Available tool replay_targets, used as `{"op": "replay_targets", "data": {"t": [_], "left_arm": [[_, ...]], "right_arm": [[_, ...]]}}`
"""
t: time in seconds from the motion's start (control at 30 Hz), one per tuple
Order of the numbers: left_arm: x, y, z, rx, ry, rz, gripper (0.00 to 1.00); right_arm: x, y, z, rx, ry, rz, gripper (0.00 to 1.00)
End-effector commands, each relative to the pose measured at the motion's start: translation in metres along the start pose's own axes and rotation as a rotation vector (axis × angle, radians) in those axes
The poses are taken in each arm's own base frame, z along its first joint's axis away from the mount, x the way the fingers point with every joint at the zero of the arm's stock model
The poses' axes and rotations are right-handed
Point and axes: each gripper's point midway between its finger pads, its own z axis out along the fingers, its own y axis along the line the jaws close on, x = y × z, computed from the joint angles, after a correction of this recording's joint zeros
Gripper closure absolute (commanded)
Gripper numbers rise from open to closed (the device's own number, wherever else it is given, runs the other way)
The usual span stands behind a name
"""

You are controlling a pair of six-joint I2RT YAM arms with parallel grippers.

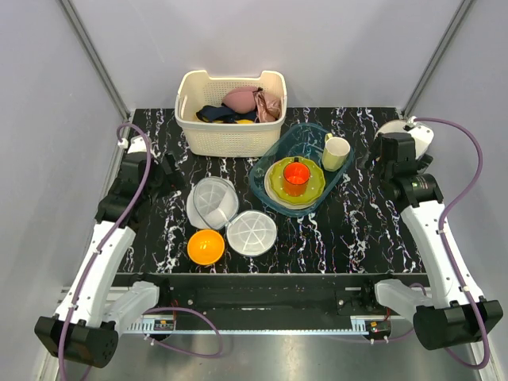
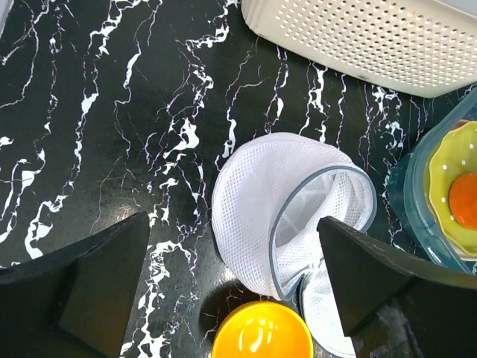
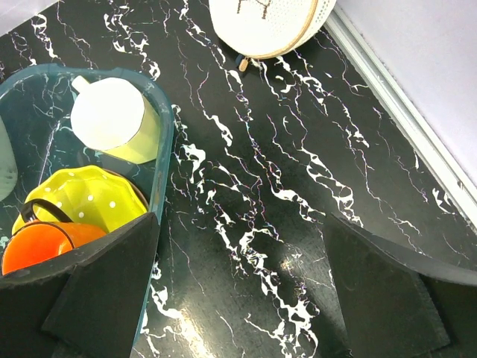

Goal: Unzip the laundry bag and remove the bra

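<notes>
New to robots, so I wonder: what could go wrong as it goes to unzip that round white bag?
The bag lies in the far right corner of the table by the edge; tugging its zip could slide it instead of opening it. The white mesh rounds near the left gripper look similar and could be grabbed by mistake.

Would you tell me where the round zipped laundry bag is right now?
At the top of the right wrist view, the laundry bag lies near the table's far right corner, to the right of the blue tray with the mug.
</notes>
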Motion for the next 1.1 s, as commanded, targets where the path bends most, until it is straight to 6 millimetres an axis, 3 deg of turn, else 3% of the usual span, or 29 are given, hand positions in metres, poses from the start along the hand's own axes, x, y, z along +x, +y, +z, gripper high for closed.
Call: {"op": "replay_targets", "data": {"t": [0.0,0.33,0.37,0.43,0.47,0.6,0.63,0.67,0.73,0.77,0.87,0.9,1.07], "left_arm": [[-0.014,-0.011,-0.004,0.046,-0.024,-0.006,0.01],[-0.016,-0.009,0.003,0.033,-0.046,-0.015,0.01],[-0.008,-0.009,0.007,0.043,-0.039,-0.011,0.01],[-0.016,-0.015,0.003,0.088,-0.102,-0.018,0.01],[-0.01,-0.012,0.006,0.082,-0.1,-0.034,0.01],[-0.006,-0.032,0.005,0.172,-0.018,-0.046,0.01],[0.005,-0.036,0.007,0.186,0.051,-0.04,0.01],[0.013,-0.036,0.017,0.175,0.102,-0.033,0.01],[0.024,-0.048,0.019,0.239,0.169,-0.024,0.01],[0.027,-0.051,0.02,0.254,0.185,-0.022,0.01],[0.023,-0.059,0.017,0.297,0.185,0.001,0.01],[0.021,-0.058,0.016,0.298,0.18,0.019,0.01],[0.017,-0.054,0.015,0.277,0.174,0.052,0.01]], "right_arm": [[-0.01,-0.007,-0.004,0.031,-0.049,0.051,0.0],[-0.02,-0.008,-0.02,-0.013,-0.081,0.056,0.0],[-0.021,-0.009,-0.019,-0.004,-0.09,0.051,0.0],[-0.026,-0.01,-0.011,0.031,-0.094,0.027,0.0],[-0.028,-0.014,-0.007,0.071,-0.094,0.024,0.0],[-0.034,-0.016,0.031,0.145,-0.031,0.003,0.0],[-0.04,-0.019,0.038,0.151,-0.025,0.021,0.0],[-0.047,-0.033,0.051,0.165,-0.022,0.07,0.0],[-0.052,-0.034,0.075,0.138,-0.009,0.139,0.0],[-0.057,-0.051,0.085,0.175,-0.019,0.184,0.0],[-0.064,-0.056,0.112,0.18,-0.053,0.226,0.0],[-0.058,-0.065,0.127,0.202,-0.031,0.243,0.0],[-0.052,-0.066,0.176,0.182,-0.018,0.312,0.0]]}}
